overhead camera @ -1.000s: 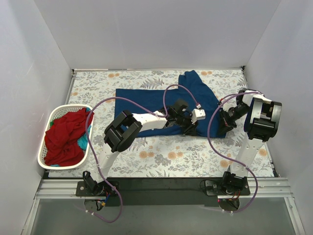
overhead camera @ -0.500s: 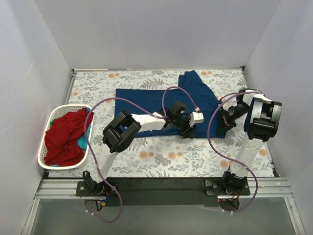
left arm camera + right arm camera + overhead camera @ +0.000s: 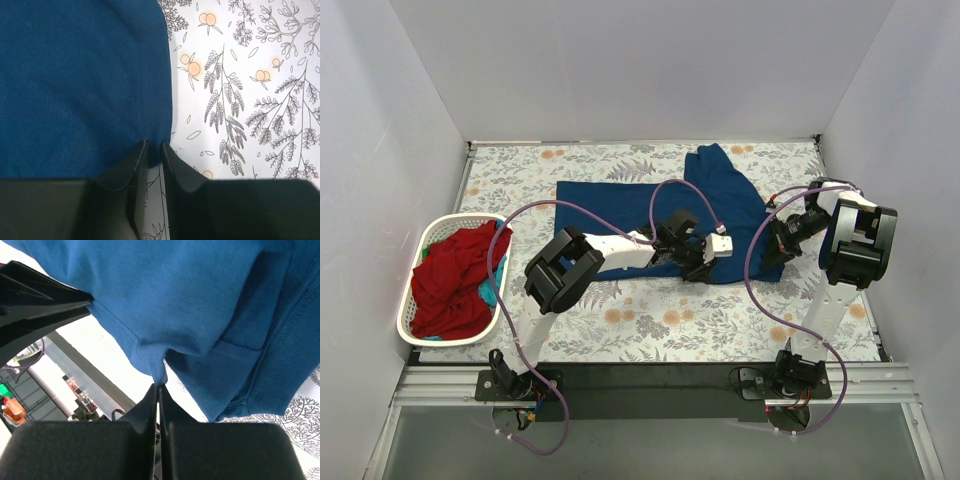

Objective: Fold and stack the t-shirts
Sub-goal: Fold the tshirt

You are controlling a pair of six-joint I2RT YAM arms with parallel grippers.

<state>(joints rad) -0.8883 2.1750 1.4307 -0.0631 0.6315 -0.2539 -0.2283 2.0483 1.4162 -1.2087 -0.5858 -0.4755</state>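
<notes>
The navy blue t-shirt (image 3: pixel 620 200) lies spread on the far middle of the floral surface (image 3: pixel 650 320), one part reaching toward the far edge.

The left arm stretches across from the near left, and its tool (image 3: pixel 703 268) sits at the shirt's near hem. In the left wrist view its fingers (image 3: pixel 137 165) stand almost together with only a thin slit between them, and the stitched hem meets their tips. I cannot tell whether the cloth is actually nipped.

The right tool (image 3: pixel 780 248) is at the shirt's right edge. In the right wrist view its fingers (image 3: pixel 147 410) are pressed together on a fold of the blue cloth, which rises off the surface there.

Compared with a second ago, the left arm's elbow has drifted a little to the left. Its tool has slid slightly left along the near hem. The right tool holds nearly the same spot.

At the left edge, the white slatted laundry basket (image 3: pixel 405 330) holds a crumpled red t-shirt (image 3: pixel 445 285). A bit of teal t-shirt (image 3: pixel 490 292) shows at its right side. Basket and contents look unchanged.
</notes>
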